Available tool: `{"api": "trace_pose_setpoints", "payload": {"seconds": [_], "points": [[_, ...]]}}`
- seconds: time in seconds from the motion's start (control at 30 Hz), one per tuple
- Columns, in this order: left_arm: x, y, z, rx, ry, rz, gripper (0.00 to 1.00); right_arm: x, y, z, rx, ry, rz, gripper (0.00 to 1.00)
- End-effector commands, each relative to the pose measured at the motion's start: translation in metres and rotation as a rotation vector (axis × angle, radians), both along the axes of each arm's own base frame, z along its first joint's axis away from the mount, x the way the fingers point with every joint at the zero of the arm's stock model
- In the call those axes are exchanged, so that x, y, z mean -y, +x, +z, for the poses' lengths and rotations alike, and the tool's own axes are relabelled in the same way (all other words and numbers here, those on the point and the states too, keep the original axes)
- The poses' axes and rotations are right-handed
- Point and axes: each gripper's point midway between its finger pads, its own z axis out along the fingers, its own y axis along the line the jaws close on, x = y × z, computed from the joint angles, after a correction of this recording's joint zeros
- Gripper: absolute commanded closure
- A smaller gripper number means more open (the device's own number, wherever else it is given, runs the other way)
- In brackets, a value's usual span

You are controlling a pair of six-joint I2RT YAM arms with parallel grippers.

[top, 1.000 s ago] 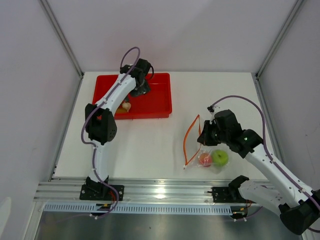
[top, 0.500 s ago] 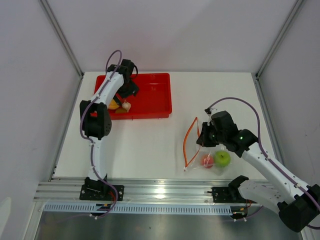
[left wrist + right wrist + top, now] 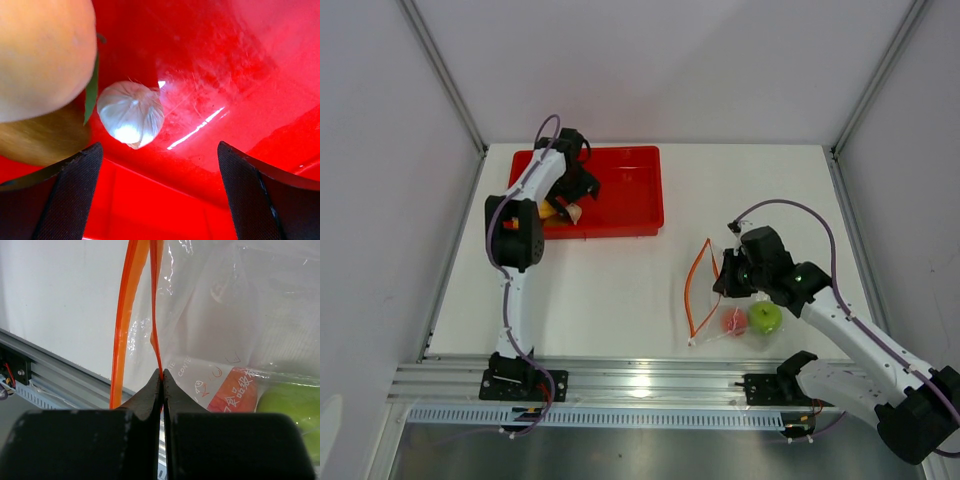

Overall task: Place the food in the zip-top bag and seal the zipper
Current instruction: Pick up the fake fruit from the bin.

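The clear zip-top bag (image 3: 738, 300) lies on the table at the right with its mouth held open. A green apple (image 3: 764, 317) and a red-pink fruit (image 3: 733, 320) are inside it. My right gripper (image 3: 725, 275) is shut on one lip of the orange-red zipper (image 3: 127, 315), jaws pressed together (image 3: 162, 377). My left gripper (image 3: 575, 195) is open (image 3: 160, 200), low inside the red tray (image 3: 630, 195). Just beyond its fingertips (image 3: 60, 195) lie an orange-yellow peach (image 3: 40, 55), a whitish round piece (image 3: 131, 114) and a brownish piece (image 3: 35, 145).
The tray stands at the back left of the white table (image 3: 620, 290). Grey walls and metal posts close in the sides and back. An aluminium rail (image 3: 640, 385) with both arm bases runs along the near edge.
My left gripper has moved down over the tray's left part, close to the food. My right gripper has shifted slightly down, still holding the zipper.
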Motion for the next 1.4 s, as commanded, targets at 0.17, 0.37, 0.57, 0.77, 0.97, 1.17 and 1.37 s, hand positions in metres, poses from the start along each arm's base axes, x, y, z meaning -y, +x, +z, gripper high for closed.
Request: {"api": "trace_pose_setpoints", "payload": {"seconds": [0.17, 0.37, 0.57, 0.77, 0.97, 1.17, 1.37], "points": [[-0.013, 0.005, 0.004, -0.001, -0.061, 0.116, 0.05, -0.003, 0.007, 0.006, 0.047, 0.030, 0.014, 1.00], [-0.019, -0.002, 0.002, -0.036, -0.051, 0.179, 0.11, -0.005, 0.008, 0.007, 0.049, 0.042, 0.019, 1.00], [-0.022, -0.004, 0.003, -0.060, -0.039, 0.210, 0.18, -0.005, 0.009, 0.009, 0.057, 0.050, 0.017, 1.00], [-0.025, -0.007, 0.000, -0.074, -0.026, 0.225, 0.31, -0.006, 0.010, 0.008, 0.058, 0.057, 0.018, 1.00], [-0.029, -0.007, 0.000, -0.079, -0.019, 0.233, 0.37, -0.006, 0.012, 0.008, 0.064, 0.060, 0.019, 1.00], [-0.034, -0.006, -0.002, -0.079, -0.003, 0.236, 0.49, -0.007, 0.014, 0.008, 0.066, 0.064, 0.021, 1.00], [-0.034, -0.007, -0.002, -0.080, 0.000, 0.233, 0.51, -0.008, 0.015, 0.008, 0.066, 0.066, 0.022, 1.00]]}}
